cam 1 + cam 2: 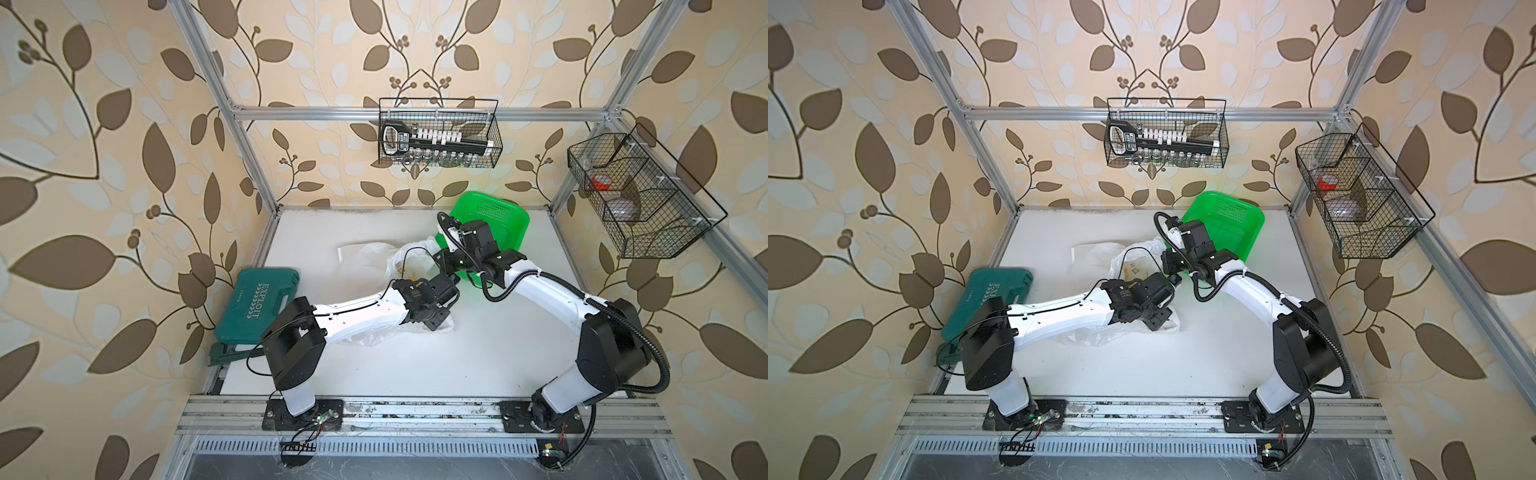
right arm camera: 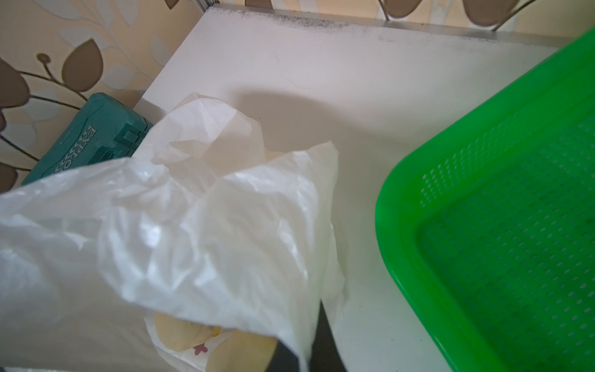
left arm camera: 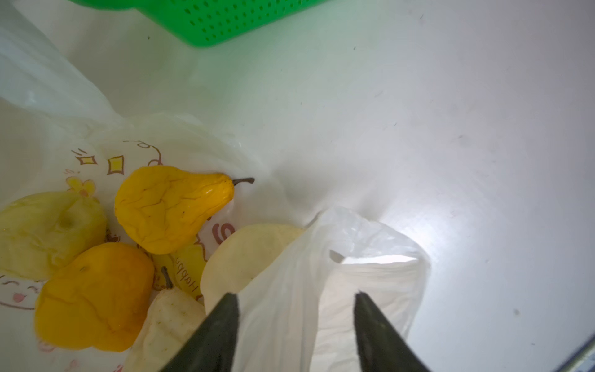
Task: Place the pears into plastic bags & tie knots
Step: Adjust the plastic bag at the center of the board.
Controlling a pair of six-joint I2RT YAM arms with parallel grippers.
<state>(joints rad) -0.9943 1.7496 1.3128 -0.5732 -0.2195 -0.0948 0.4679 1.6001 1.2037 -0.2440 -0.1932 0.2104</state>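
Five yellow and cream toy pears (image 3: pixel 170 209) lie inside the thin translucent white plastic bag (image 3: pixel 289 290), whose film the half-parted left gripper (image 3: pixel 296 322) straddles, while the right gripper (image 2: pixel 299 357) pinches its rim.

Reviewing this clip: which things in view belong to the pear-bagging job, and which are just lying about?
Part of the job:
- pears, lying inside the bag
- plastic bag
- bag handle, between the left gripper's open fingers
- right gripper, pinching the bag's rim

Just lying about:
- green basket
- teal tool case
- two wire baskets on the frame
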